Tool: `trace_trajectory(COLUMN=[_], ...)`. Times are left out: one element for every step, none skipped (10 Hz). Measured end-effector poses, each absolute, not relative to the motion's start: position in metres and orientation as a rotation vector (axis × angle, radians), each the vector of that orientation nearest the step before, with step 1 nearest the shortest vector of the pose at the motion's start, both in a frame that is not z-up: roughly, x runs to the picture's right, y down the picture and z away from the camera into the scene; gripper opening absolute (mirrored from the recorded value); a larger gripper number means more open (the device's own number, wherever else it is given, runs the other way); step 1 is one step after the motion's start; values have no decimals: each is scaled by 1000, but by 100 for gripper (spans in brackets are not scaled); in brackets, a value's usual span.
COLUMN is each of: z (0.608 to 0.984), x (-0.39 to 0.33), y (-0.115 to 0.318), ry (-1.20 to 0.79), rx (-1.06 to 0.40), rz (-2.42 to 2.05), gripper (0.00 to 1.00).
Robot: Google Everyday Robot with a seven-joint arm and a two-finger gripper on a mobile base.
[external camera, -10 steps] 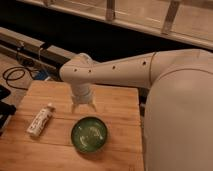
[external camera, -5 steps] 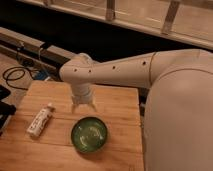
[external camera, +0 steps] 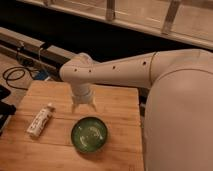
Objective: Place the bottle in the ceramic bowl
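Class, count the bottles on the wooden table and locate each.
1. The bottle lies at the left of the table, left of the ceramic bowl. The open pincer hangs just behind the bowl, holding nothing. The arm could hide others.

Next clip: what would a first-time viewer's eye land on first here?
The bulky white robot arm fills the right side and reaches left over the wooden table. Its gripper hangs open and empty by the far side of the ceramic bowl. That glossy green bowl sits near the table's front middle, and the bottle lies flat to its left, apart from both.
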State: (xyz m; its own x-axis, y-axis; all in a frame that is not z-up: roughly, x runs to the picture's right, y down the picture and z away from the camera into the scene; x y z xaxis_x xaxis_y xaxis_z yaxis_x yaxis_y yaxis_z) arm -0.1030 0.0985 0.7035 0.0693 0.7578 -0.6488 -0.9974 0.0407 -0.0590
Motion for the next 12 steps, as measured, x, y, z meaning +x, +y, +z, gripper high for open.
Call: trace_trajectory(z=[708,711,715,723,729,735,737,738,740,740,742,741], x=[-108,-115,-129,-145,-173,-198,-217,-237,-243,-242,-237,-238], y=[89,83,74,64,54,47,44,43,41,41,39,40], ry=[493,477,456,437,410,390,377,365,361,362,368,368], rx=[-581,-583,-590,-590,-604,-616,-629,-643,-644,-643,-638,-638], rz=[1419,1403,1381,1353,1316,1273,1236,1197,1182,1184,1189,1187], gripper=[65,65,65,65,65,65,65,65,65,65,65,65])
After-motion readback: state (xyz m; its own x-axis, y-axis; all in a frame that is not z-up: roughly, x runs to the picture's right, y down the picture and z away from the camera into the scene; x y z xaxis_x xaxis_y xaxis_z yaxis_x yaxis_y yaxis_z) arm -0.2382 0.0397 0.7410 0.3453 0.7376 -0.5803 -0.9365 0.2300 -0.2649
